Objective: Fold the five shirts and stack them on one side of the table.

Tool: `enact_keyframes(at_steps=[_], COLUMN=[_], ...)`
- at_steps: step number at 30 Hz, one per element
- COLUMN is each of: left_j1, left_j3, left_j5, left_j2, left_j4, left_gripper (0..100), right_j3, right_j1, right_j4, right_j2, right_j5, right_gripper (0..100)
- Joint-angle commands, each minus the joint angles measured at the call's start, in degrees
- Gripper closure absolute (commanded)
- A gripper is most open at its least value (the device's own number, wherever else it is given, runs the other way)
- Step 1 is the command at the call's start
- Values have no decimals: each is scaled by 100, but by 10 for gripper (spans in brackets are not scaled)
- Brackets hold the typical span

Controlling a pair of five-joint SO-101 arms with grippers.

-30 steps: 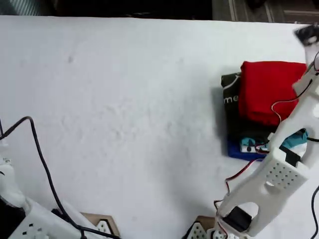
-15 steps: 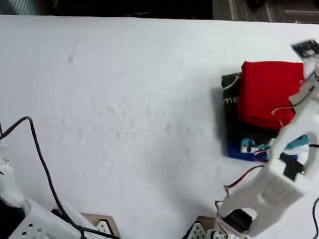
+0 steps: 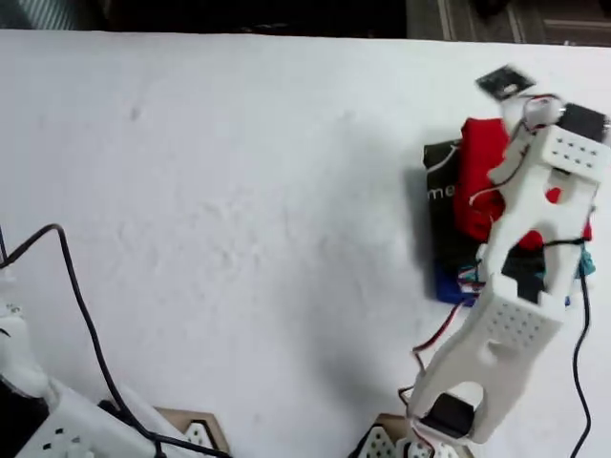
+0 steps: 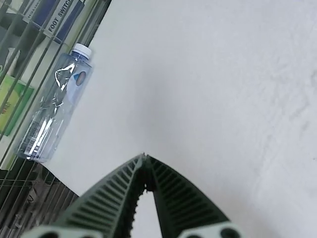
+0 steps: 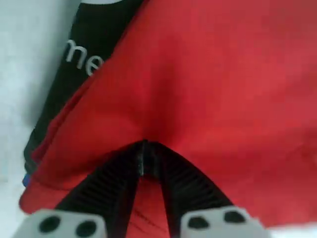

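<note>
A stack of folded shirts lies at the table's right side: a red shirt [image 3: 477, 181] on top, a black shirt [image 3: 441, 205] with white print under it, and a blue shirt [image 3: 445, 284] at the bottom. My right arm [image 3: 516, 315] stretches over the stack and hides much of it. My right gripper [image 5: 142, 159] is shut, its tips resting on the red shirt [image 5: 208, 84] at a crease. The black shirt [image 5: 84, 64] shows beside it. My left gripper [image 4: 146, 171] is shut with nothing in it, low over bare white table.
The white table [image 3: 239, 191] is bare left of the stack. My left arm [image 3: 38, 420] and a black cable [image 3: 81, 315] sit at the front left corner. A clear plastic bottle [image 4: 54, 106] lies against a wire rack beyond the table edge.
My right arm has swung left from the table's right edge to over the shirt stack, bringing the gripper down onto the red shirt. The left arm has not moved.
</note>
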Motion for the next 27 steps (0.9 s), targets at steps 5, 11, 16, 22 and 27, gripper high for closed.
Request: enact_keyframes(at_steps=[5, 11, 16, 22, 27], left_j1=[4, 31, 154, 1692, 2563], left_j3=[-53, -360, -985, -1459, -1160], left_j5=[9, 18, 18, 642, 1284], left_j2=[13, 13, 4, 4, 13], left_j4=[-26, 9, 290, 651, 404], left_gripper=[976, 976, 976, 977, 977], right_j3=[-1960, -2259, -1565, 607, 2514], right_j1=[-242, -233, -374, -611, -919], right_j4=[365, 382, 382, 382, 374], right_j2=[-171, -927, -2035, -3785, -5332], right_j5=[-26, -501, -1284, -1705, -2303], right_gripper=[981, 981, 981, 981, 981])
